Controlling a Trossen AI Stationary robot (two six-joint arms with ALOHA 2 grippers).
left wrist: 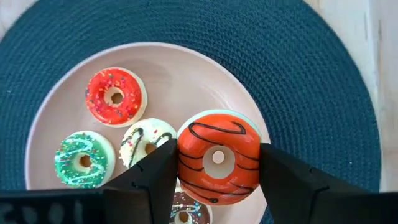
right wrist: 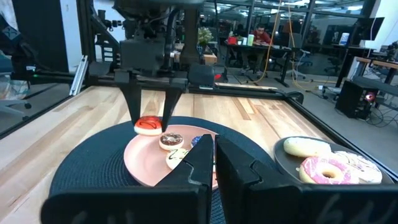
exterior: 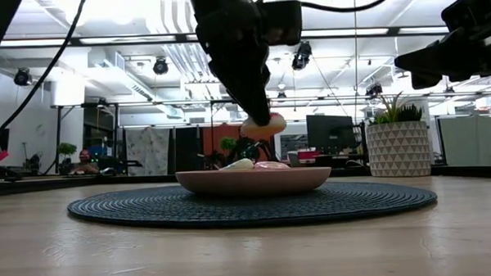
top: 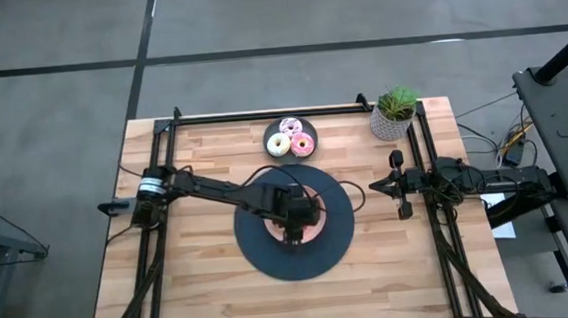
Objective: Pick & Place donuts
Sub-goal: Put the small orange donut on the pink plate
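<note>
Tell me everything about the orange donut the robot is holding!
The orange donut is a small toy ring with glossy orange icing, dark wavy stripes, a pale rim underneath and a round hole in the middle. It looks like smooth plastic. The left gripper pinches it by its two sides, holding it flat, icing up, in the air just above the pink plate. Nothing else touches it; other little donuts lie on the plate below.

Overhead looking down, table-level sideways, wrists close, all sharing pink plate [top: 314, 233]
</note>
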